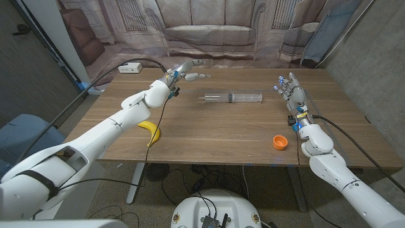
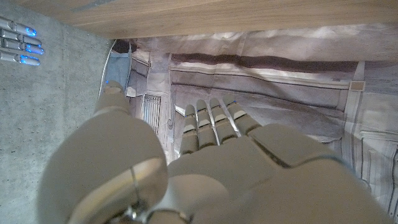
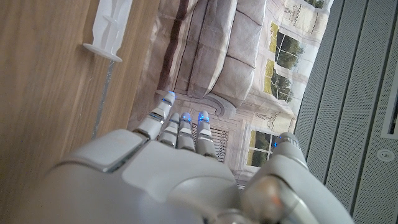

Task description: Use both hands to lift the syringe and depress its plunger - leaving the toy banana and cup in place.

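Note:
A clear syringe (image 1: 233, 97) lies flat on the wooden table (image 1: 215, 136), its plunger end pointing to the robot's right; its flanged end (image 3: 107, 32) appears in the right wrist view. My left hand (image 1: 188, 71) hovers above the table's far left part, fingers extended, holding nothing; the left wrist view shows its palm side. My right hand (image 1: 291, 92) stands at the right of the syringe, fingers apart and empty, apart from the barrel; its palm side appears in the right wrist view. The yellow toy banana (image 1: 150, 130) lies near the front left edge. An orange cup (image 1: 280, 142) sits front right.
A white power strip (image 1: 131, 67) with a black cable lies at the far left corner. A cable runs down from my left wrist past the banana. A printed sofa backdrop (image 1: 209, 28) hangs behind the table. The fingertips of my right hand (image 2: 18, 42) show in the left wrist view.

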Robot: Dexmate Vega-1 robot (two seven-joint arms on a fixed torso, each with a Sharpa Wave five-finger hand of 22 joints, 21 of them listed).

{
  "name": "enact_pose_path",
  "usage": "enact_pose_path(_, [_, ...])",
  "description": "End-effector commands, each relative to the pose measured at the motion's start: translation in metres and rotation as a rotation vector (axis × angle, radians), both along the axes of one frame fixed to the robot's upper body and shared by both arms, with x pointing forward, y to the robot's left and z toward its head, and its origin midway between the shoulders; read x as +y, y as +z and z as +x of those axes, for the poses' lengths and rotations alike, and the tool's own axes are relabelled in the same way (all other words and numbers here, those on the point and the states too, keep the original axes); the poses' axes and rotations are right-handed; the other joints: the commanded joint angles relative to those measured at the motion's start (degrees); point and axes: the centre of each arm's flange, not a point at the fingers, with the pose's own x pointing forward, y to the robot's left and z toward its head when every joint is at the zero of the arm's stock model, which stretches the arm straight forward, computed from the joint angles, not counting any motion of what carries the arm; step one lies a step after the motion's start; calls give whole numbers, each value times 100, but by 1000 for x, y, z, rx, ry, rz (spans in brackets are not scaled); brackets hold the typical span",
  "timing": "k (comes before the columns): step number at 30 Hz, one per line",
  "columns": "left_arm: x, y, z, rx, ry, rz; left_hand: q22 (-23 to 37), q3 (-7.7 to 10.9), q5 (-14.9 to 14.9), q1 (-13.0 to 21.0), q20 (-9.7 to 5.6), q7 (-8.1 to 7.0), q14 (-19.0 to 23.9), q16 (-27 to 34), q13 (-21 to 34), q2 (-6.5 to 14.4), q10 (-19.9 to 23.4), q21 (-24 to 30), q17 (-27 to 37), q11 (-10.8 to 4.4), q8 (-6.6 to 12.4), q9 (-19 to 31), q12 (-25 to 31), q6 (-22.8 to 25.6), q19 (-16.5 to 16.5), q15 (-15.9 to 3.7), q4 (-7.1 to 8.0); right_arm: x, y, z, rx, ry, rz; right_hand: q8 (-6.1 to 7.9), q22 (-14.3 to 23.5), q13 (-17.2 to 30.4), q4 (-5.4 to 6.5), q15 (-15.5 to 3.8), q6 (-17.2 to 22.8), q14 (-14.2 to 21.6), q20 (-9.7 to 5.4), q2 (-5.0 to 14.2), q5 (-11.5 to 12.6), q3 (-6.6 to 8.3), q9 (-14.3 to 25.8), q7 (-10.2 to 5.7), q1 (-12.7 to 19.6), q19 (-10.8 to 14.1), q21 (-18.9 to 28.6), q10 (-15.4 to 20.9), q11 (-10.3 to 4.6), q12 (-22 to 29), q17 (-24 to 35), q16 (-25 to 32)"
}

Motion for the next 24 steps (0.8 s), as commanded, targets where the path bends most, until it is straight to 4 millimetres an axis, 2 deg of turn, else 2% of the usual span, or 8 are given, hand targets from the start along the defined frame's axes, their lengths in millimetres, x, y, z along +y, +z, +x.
enact_pose_path(1, [-11, 10, 4, 51, 40, 80, 12, -6, -9, -42, -11, -4, 75, 3, 10, 10, 97, -8, 11, 15, 45, 33, 40, 96, 64, -8, -5, 0, -3, -3, -2, -6, 6, -17, 18, 26, 10, 43, -19, -14, 15, 5, 30, -12, 24, -2, 74, -15, -3, 8, 26, 14, 19, 26])
enact_pose_path(24, [-39, 27, 7, 76, 101, 257, 13, -1, -14, -43, -4, 4, 71, -28, 13, -6, 45, -65, 6, -24, -31, 37, -3, 16, 88, -26, -24, -2, -6, -10, -6, -12, 15, -19, 19, 26, 14, 33, -26, -16, 15, 15, 29, -19, 24, -5, 77, -13, 0, -1, 17, 13, 22, 29])
